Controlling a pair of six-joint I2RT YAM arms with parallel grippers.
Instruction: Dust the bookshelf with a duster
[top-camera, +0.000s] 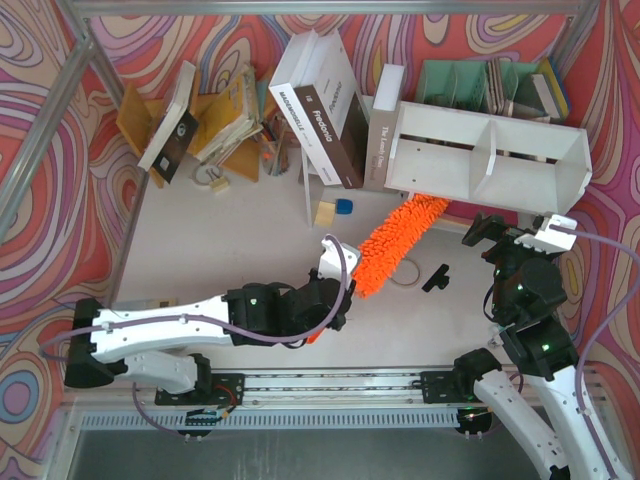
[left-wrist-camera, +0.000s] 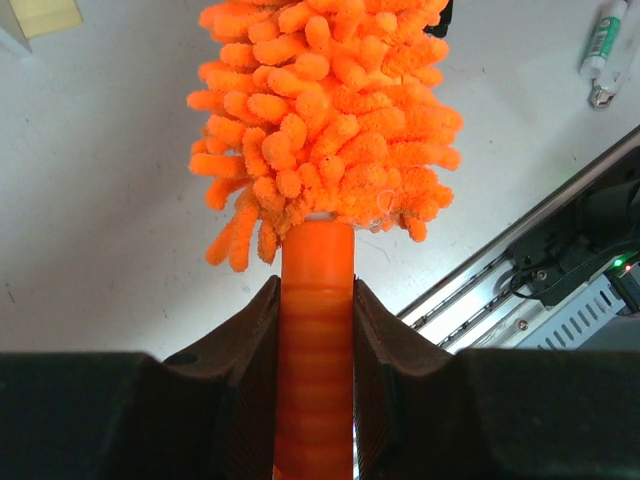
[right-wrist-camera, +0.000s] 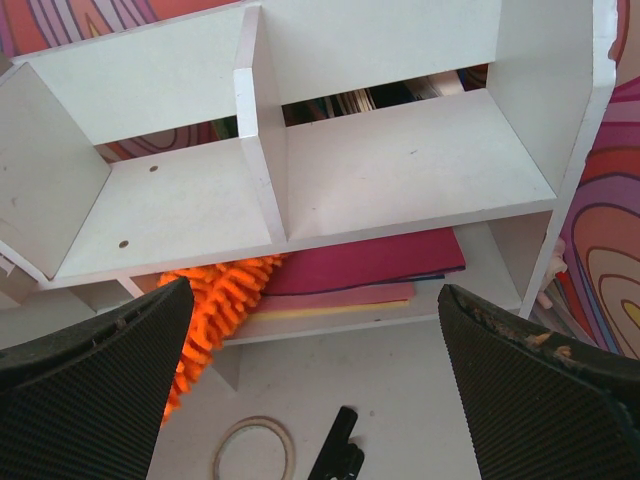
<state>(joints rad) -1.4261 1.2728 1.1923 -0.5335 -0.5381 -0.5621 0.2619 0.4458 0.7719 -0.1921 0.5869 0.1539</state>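
Bookshelf (top-camera: 490, 160) at the right rear of the bench (top-camera: 230, 230), an organizer (top-camera: 480, 85) behind it and leaning books (top-camera: 325, 110) to its left. The duster (top-camera: 398, 240) runs diagonally from the jaws of the left gripper (left-wrist-camera: 318, 330), at centre, to the underside of the bookshelf's left compartment. A ring (top-camera: 405, 278) and a clip (top-camera: 436, 277) lie on the bench just right of the duster, with the right gripper (top-camera: 515, 235) before the right compartment

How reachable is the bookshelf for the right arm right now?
Probably yes: the open right gripper faces the bookshelf closely, nothing between them; the duster lies off to one side.
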